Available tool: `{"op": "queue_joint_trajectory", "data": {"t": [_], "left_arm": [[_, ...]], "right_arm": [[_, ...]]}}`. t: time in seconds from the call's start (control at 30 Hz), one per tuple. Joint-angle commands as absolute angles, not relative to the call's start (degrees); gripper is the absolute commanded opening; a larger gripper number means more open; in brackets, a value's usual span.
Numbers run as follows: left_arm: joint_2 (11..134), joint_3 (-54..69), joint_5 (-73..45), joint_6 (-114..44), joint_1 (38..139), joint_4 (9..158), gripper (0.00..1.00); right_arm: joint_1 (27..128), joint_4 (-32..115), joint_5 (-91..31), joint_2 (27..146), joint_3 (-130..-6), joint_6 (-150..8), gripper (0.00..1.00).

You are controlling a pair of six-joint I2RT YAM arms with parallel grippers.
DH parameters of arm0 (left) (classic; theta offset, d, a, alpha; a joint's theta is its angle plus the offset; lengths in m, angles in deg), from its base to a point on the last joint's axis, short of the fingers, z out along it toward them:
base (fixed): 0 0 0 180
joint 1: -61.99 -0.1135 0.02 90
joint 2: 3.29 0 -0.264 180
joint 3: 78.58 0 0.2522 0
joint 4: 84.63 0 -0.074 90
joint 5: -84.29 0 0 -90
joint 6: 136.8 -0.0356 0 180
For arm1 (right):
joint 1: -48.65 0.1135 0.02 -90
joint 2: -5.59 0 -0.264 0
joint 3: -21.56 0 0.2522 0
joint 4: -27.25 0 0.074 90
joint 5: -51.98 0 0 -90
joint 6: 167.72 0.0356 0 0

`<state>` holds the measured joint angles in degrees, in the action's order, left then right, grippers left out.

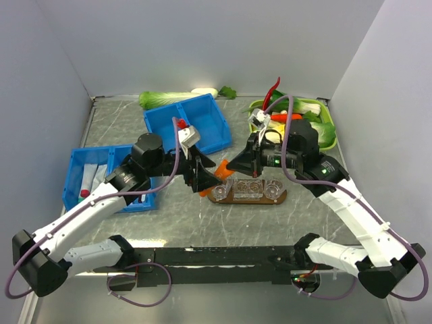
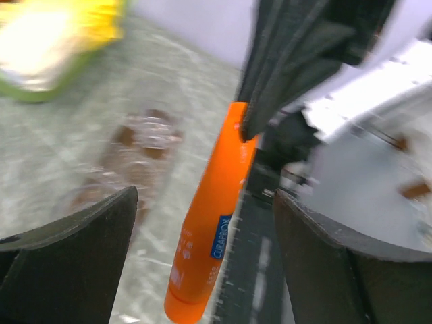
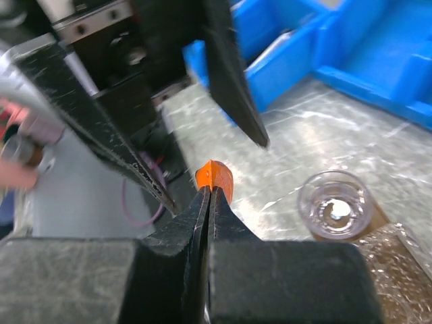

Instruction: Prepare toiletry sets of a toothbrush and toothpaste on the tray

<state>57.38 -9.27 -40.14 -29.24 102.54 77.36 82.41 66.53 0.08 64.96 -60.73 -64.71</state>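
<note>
tray: brown board (image 1: 281, 198) at table centre, two clear round cups (image 1: 252, 187) on it with a clear rectangular holder between them; no brush or tube seen in any of them.
tube: orange tube (image 1: 221, 172) in the air at 10 o'clock of the tray's left end, above the table, not over a cup.
left gripper: (image 1: 204, 177) jaws wide apart, one each side of the tube (image 2: 206, 250), gripping nothing.
right gripper: (image 1: 234, 164) jaws fully closed, pinching only the tube's flat crimped end (image 3: 214, 179).
risk 1: the pinch is thin and at the very tip, so I'd expect the tube to swing or slip out on a fast move.
risk 2: the left fingers (image 2: 81, 250) flank the tube closely, so pulling away at an angle could knock it loose.
risk 3: the cups are light and the nearest one (image 3: 335, 206) sits at 6 o'clock of the right tips. A tube lowered off-centre could tip it or slide it off the board.
risk 4: a dropped tube would likely land on the table at 9 o'clock of the tray and need picking up again.
writing: blue patch on the tube reads roughly "CURAPROX", though it's blurred. White print below it is not legible.
far side: blue bin (image 1: 202, 115) at 11 o'clock, green tray (image 1: 254, 105) at 1 o'clock. No readable labels on either.
</note>
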Motion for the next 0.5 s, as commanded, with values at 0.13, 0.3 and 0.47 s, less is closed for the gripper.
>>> {"op": "queue_joint_trajectory", "data": {"t": [0.13,0.3,0.47], "left_arm": [[61.8,-6.3,-59.0,-26.3,102.6,80.6,0.8],[63.1,-6.5,-60.4,-25.2,102.9,81.2,0.59],[63.4,-6.8,-60.4,-24.7,103.2,81.2,0.32]], "right_arm": [[82.3,66.9,8.0,62.1,-63.8,-68.7,0.0],[82.3,66.4,8.6,62.2,-63.9,-69.0,0.0],[82.4,67.0,8.3,62.3,-63.7,-69.7,0.0]]}}
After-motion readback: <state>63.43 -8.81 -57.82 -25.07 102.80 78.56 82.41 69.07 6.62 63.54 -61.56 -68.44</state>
